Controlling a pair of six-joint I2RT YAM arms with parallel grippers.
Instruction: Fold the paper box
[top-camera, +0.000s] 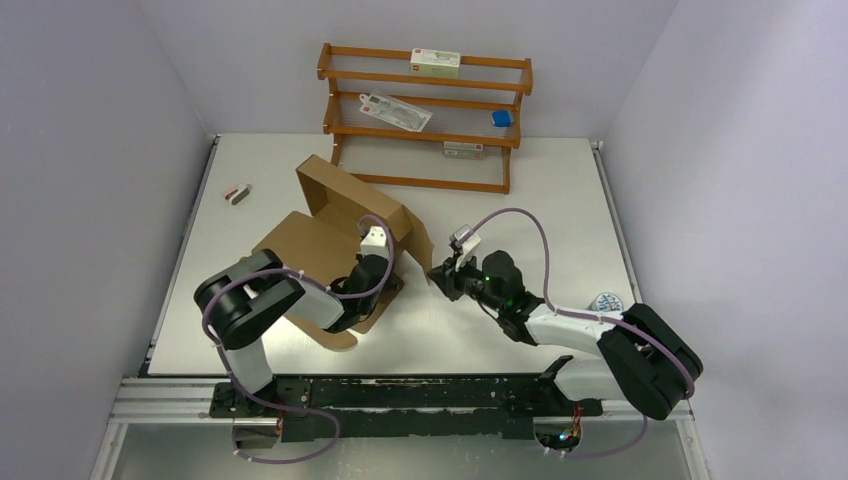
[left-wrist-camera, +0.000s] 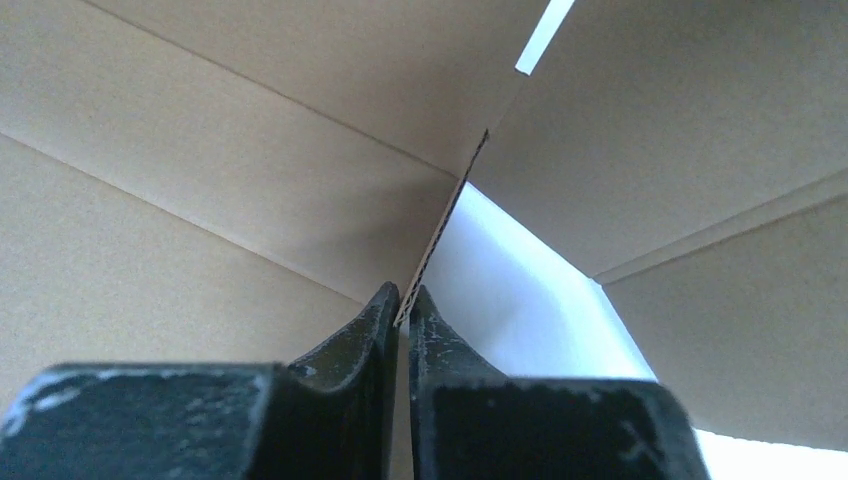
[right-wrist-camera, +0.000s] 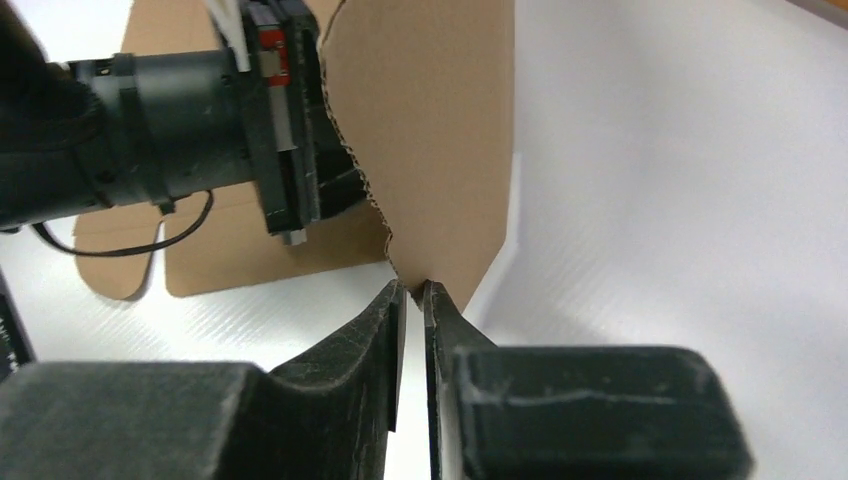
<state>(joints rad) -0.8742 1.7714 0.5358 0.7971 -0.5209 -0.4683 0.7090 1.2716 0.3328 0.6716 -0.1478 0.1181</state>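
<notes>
We see the paper box (top-camera: 322, 232) lying left of the middle of the worktop (top-camera: 540, 220), nearer the left edge than the right. It is half folded: its base lies flat, while a back panel and a side flap stand up. Our left gripper (left-wrist-camera: 404, 303) sits inside the box with its fingers nearly together. The corrugated edge of one upright panel runs down between them, so it pinches that panel. Our right gripper (right-wrist-camera: 412, 291) reaches in from the right-edge side. Its fingers are drawn narrow around the lowest corner of the standing side flap, well above the white worktop. A wooden rack (top-camera: 425, 115) stands at the far edge holding small cartons (top-camera: 435, 63). A small object (top-camera: 237, 193), too small for us to identify, lies near the left edge, well apart from the box.
</notes>
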